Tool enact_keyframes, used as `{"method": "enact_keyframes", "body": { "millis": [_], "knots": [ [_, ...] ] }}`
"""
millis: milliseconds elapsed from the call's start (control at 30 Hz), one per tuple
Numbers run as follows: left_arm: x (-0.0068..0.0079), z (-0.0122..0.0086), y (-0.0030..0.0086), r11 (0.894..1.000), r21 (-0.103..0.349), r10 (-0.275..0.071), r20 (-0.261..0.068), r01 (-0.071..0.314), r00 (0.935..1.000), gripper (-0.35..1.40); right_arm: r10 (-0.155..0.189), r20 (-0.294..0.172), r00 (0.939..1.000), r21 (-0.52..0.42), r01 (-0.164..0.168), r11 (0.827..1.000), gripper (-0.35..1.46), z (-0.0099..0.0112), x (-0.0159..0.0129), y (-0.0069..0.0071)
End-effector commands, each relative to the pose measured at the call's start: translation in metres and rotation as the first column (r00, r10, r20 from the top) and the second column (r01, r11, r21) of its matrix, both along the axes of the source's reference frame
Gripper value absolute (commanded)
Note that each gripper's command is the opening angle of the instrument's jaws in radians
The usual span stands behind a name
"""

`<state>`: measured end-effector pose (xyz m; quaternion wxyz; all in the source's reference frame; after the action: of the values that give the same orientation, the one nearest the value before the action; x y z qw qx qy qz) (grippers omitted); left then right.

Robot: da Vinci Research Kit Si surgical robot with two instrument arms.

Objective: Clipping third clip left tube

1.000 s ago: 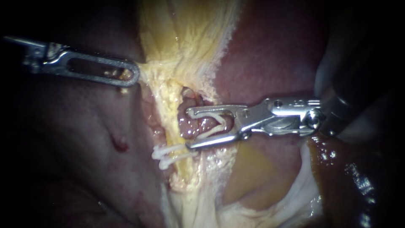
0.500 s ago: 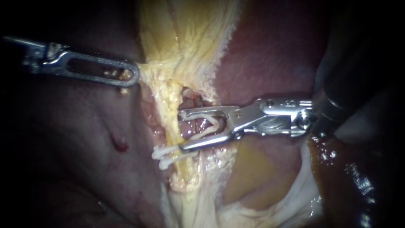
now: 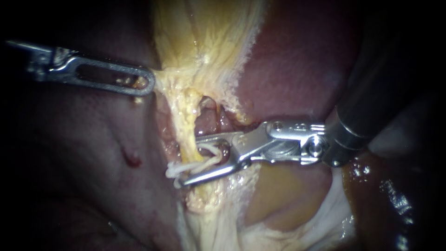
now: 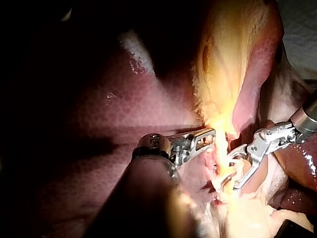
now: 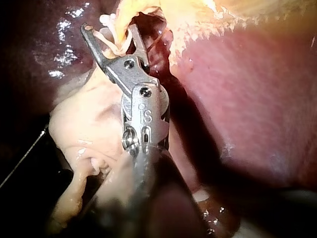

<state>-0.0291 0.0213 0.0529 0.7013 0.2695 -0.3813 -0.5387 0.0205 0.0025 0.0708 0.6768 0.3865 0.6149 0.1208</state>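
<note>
Jaws of the right instrument [image 3: 190,160] stand spread, with a white clip [image 3: 211,151] seated between them and touching both. They straddle the yellowish left tube [image 3: 186,132], the lower jaw beside two set clips [image 3: 174,171]. Since a second ago this instrument has advanced leftward over the tube. The left instrument [image 3: 147,83] is unchanged, pinching yellow tissue [image 3: 204,51]. The tube inside the jaws is hard to make out.
</note>
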Motion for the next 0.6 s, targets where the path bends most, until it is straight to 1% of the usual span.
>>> {"method": "enact_keyframes", "body": {
  "millis": [33,200,300,433,600],
  "knots": [
    [-0.0001,0.0000,0.0000,1.000,-0.001,-0.001,0.000,0.001,1.0000,-0.35,0.003,-0.007,1.0000,0.005,-0.003,1.000,0.48,0.0000,0.0002,0.0000],
    [-0.0003,0.0001,-0.0001,1.000,-0.003,-0.004,-0.003,0.004,1.0000,-0.35,0.015,-0.045,0.9989,0.037,-0.013,0.999,0.48,0.0001,0.0011,0.0001],
    [-0.0004,0.0002,-0.0002,1.000,-0.003,-0.004,-0.004,0.004,1.0000,-0.35,0.021,-0.057,0.9981,0.046,-0.019,0.999,0.48,0.0002,0.0016,0.0001],
    [-0.0005,0.0002,-0.0002,1.000,-0.002,-0.003,-0.002,0.003,1.0000,-0.35,0.041,-0.082,0.9958,0.067,-0.036,0.997,0.48,0.0002,0.0023,0.0002],
    [-0.0005,0.0002,-0.0002,1.000,-0.002,-0.003,-0.002,0.003,1.0000,-0.35,0.048,-0.090,0.9948,0.084,-0.041,0.996,0.48,0.0001,0.0026,0.0005]
  ]
}}
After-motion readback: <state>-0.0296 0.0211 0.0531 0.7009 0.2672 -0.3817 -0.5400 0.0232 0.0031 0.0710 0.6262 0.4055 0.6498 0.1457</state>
